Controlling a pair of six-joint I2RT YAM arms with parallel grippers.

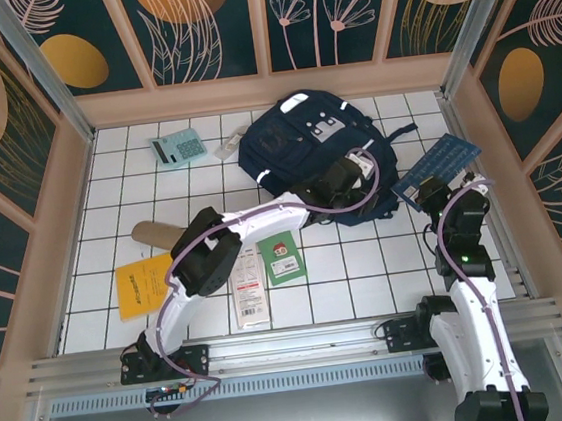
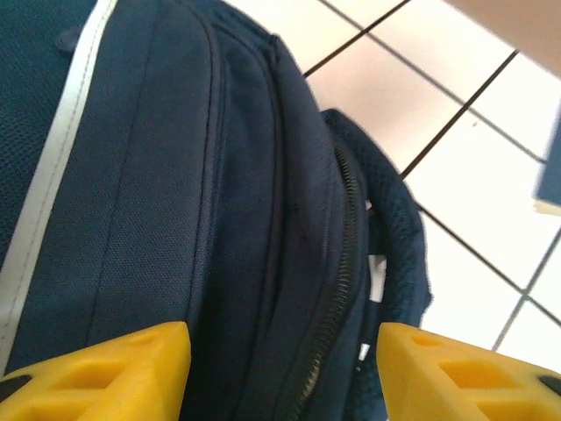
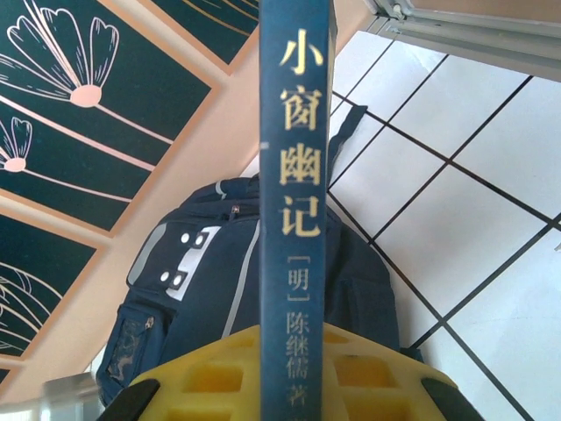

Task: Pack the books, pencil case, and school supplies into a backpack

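Clearly, the dark blue book (image 3: 294,175) bears gold spine lettering.

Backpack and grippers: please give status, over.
Left gripper open, over backpack zipper. Right gripper shut on dark blue book. Zipper looks open, book not yet packed.

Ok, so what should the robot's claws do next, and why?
Probably close the left claw on the backpack fabric beside the zipper. It hangs open astride that zipper, which looks undone, and the right claw grips a dark blue book that waits to go inside.
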